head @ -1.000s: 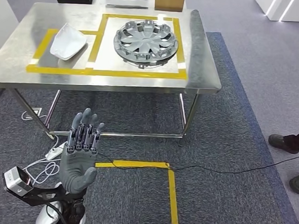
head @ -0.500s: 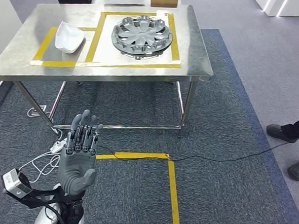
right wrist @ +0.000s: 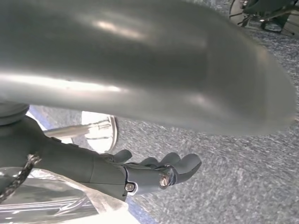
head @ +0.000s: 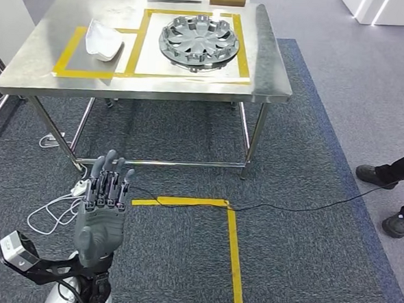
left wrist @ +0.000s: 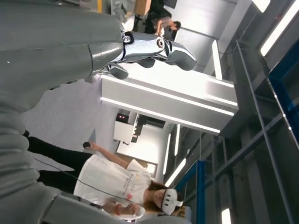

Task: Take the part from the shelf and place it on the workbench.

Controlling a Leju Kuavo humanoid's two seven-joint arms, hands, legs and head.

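Head view has two candidates for "the part", and both are lying on the steel table (head: 269, 73). One is a grey wheel cover (head: 199, 41) in the right yellow-taped box. The other is a small white shell (head: 104, 39) in the left box, towards the table's far left. I can't tell which one the task means.

My guess on handling, going by looks:
- **Wheel cover:** it's a thin moulded disc, so probably light but wide and a bit floppy. It reads as silver-grey, with petal-like spokes, openings between them and small clips around the edge. I'd grab it at the rim or hook through a spoke opening. Squeezing the middle looks like a good way to crack a spoke. The finish is smooth, so it's likely slippery against hard fingers.
- **White shell:** this one is glossy and curved, like a mirror cap. It's probably very light, rigid and slick. I'd pinch it across the edge and stay off the domed back.

The left hand (head: 102, 217) is raised over the carpet on the near side, well apart from the table. Its palm faces the head camera, and the fingers are straight, slightly spread and holding nothing. In the right wrist view, the right hand (right wrist: 141, 175) has its fingers loosely extended side by side, also with nothing in them.
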